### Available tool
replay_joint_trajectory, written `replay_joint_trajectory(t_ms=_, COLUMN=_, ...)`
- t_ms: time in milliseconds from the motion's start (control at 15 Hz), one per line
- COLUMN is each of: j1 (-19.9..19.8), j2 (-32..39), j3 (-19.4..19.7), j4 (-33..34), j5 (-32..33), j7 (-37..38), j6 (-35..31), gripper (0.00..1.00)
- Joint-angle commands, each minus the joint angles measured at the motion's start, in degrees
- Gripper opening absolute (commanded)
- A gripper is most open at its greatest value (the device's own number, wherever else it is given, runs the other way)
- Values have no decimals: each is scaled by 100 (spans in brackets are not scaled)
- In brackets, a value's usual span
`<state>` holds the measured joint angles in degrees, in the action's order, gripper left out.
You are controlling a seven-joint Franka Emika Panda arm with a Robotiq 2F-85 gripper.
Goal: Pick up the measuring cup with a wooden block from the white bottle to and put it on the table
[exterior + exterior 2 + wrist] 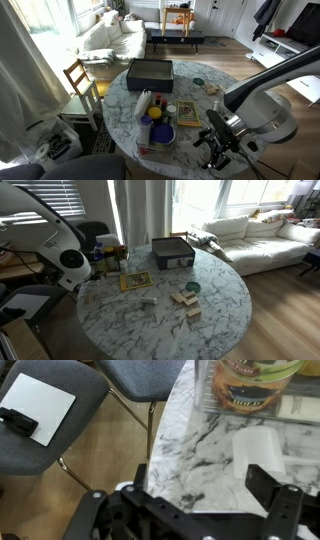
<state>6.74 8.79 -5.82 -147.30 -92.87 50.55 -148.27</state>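
The white bottle [143, 103] lies on the round marble table [195, 95] near its middle, near a yellow book and some wooden blocks. I cannot make out the measuring cup for certain. Wooden blocks [185, 302] sit near the table's middle. My gripper [214, 148] hangs open and empty over the table's rim, away from the bottle. In the wrist view the open jaws [205, 495] frame bare marble at the table edge [170, 430], with a white object [262, 448] just ahead of one finger.
A dark box [150, 71] stands at the back of the table, and it shows too in an exterior view [172, 252]. A green round item [192, 286] and a framed card [135, 281] lie on the marble. A jar [250, 385] stands ahead. A grey chair [60, 420] sits below the table edge.
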Motion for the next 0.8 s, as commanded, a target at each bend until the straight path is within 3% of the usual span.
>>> replay_joint_trajectory(t_ms=0, j1=-42, j2=411, j3=113, j4=240, j5=155, j7=-29, j6=67, gripper=100)
replay_joint_trajectory(t_ms=733, j1=-60, j2=945, j3=180, j4=684, j5=-253, j7=-168, j6=167, gripper=100)
